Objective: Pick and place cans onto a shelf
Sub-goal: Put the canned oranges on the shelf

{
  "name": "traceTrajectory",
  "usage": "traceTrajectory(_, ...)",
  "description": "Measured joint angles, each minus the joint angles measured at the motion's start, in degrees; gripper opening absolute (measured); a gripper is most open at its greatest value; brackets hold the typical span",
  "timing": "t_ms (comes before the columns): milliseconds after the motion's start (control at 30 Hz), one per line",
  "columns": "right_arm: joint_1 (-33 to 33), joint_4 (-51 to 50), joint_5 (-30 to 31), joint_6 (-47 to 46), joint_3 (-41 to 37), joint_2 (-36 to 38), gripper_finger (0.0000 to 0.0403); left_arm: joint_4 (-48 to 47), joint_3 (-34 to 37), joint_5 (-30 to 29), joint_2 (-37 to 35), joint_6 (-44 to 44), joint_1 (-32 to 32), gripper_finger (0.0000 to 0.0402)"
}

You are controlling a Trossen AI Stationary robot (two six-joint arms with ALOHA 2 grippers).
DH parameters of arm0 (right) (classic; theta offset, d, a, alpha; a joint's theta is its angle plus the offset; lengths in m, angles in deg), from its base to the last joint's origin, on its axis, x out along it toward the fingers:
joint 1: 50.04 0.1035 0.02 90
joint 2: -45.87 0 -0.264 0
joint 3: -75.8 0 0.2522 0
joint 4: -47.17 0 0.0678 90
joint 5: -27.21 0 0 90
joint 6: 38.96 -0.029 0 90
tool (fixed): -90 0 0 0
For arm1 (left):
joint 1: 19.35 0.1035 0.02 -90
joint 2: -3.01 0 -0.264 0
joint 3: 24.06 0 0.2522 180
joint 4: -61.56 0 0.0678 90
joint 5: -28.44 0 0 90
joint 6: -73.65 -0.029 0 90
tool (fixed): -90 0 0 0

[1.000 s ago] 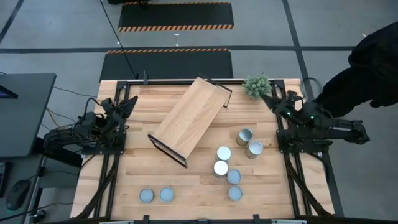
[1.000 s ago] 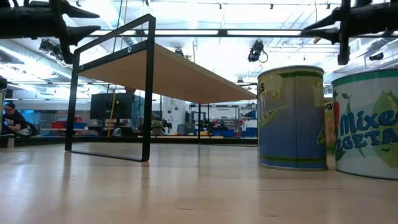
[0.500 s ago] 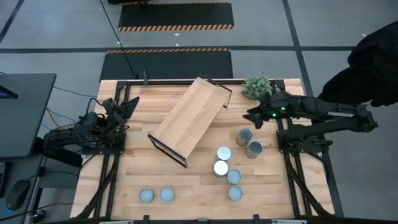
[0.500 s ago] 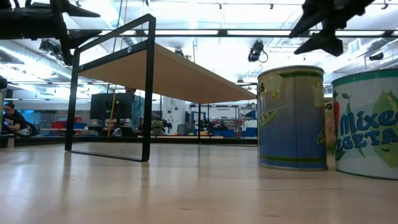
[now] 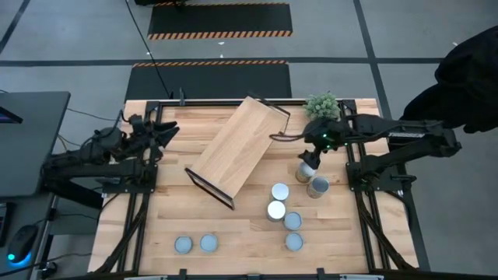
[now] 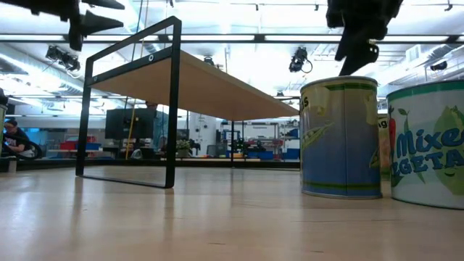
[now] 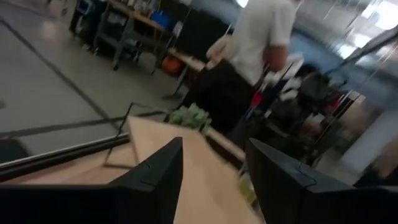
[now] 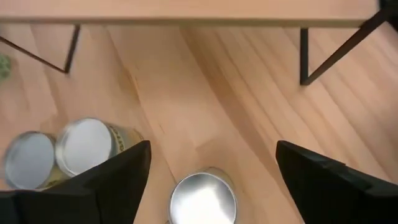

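Several cans stand upright on the table's right half. One can [image 5: 306, 169] [image 8: 203, 199] stands under my right gripper [image 5: 311, 158] [image 8: 212, 147], which hangs open above it, fingers pointing down and apart to either side of its silver top, clear of it. Another can [image 5: 317, 187] is just beside it, and two more cans [image 8: 87, 146] [image 8: 28, 158] show farther off. The shelf [image 5: 237, 148] [image 6: 196, 83] stands slantwise on its black legs at the table's middle. My left gripper [image 5: 159, 131] [image 7: 211, 146] is open and holds nothing, raised at the left edge.
Other cans [image 5: 280, 191] [image 5: 292, 221] cluster toward the near right, and two cans [image 5: 183, 245] [image 5: 208, 243] stand near the front edge. A small green plant [image 5: 322, 106] sits at the far right corner. A person [image 7: 261, 37] stands beyond the table.
My right gripper has swung from the table's right edge toward its middle, tipped its fingers down over the cans and opened. My left gripper has risen a little at the left edge. No can and no part of the shelf has moved.
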Motion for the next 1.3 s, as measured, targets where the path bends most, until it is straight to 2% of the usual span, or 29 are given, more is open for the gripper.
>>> traceTrajectory(233, 4.0, -5.0, -3.2, -5.5, 0.0, -2.6, 0.0348, -8.3, -8.8, 0.5, 7.3, -0.3, 0.0, 0.0245)
traceTrajectory(400, 10.7, -10.8, -0.4, -14.2, 0.0, -3.0, 0.0348, -9.5, -12.3, 0.5, 11.0, -3.2, 0.0, 0.0291)
traceTrajectory(633, 18.8, -15.0, 0.3, -28.5, 0.1, -5.2, 0.0348, -9.7, -13.3, 0.5, 13.2, -4.3, 0.0, 0.0299)
traceTrajectory(733, 21.6, -19.6, 2.4, -31.5, 1.8, -8.0, 0.0348, -9.4, -13.3, 1.0, 13.8, -4.1, 0.0, 0.0299)
traceTrajectory(833, 22.7, -22.7, 7.6, -29.6, 3.5, -9.7, 0.0348, -9.6, -13.3, 1.7, 14.0, -4.1, 0.0, 0.0299)
traceTrajectory(967, 21.8, -18.4, 13.7, -20.4, 4.7, -9.6, 0.0349, -9.5, -13.3, 2.4, 13.9, -4.1, 0.0, 0.0299)
traceTrajectory(1133, 20.1, -11.5, 13.8, -7.5, 4.7, -8.4, 0.0354, -9.6, -13.3, 2.6, 13.9, -4.1, 0.0, 0.0299)
traceTrajectory(1300, 15.7, -10.3, 7.0, 3.5, 4.7, -9.3, 0.0385, -9.6, -13.3, 3.6, 13.9, -4.1, 0.0, 0.0299)
